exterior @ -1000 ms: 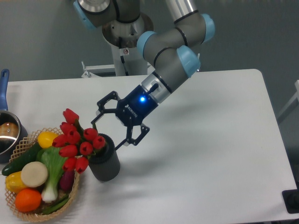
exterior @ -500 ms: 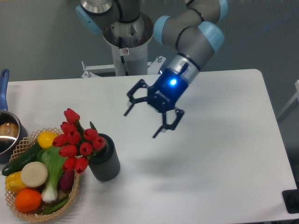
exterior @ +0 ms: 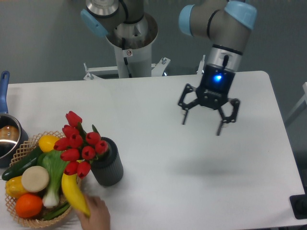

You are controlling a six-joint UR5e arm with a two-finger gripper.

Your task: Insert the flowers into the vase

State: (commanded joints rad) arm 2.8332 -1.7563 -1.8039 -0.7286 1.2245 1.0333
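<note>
The flowers [exterior: 79, 146] are a bunch of red tulip heads whose stems run down into the mouth of the vase [exterior: 107, 165], near the front left of the white table [exterior: 192, 191]. The heads fan out leftward, leaning over the rim of the wicker basket [exterior: 21, 148] just beside the vase. Judged from how they lie, the insertion looks done.

Going by size: the table comes first, then the arm, which hangs above the right half of the table, well apart from the vase. The basket holds an orange, a yellow lemon, a cucumber and a green-leafed white-stalked vegetable [exterior: 50, 179]. A blue-handled pot [exterior: 7, 136] sits at the left edge. The gripper [exterior: 208, 120] points down with its two fingers spread wide and nothing between them. At the bottom edge a person's hand [exterior: 96, 218] holds a banana [exterior: 74, 191] against the basket's front.

The bunch probably handles as light and soft: petals bruise easily and the heads would splay under a squeeze. The stems just below the heads, bundled together, look like the sound place to take hold. The vase seems stiff and ribbed enough to grip, but could tip under a sideways pull from the wide, leaning bunch.
</note>
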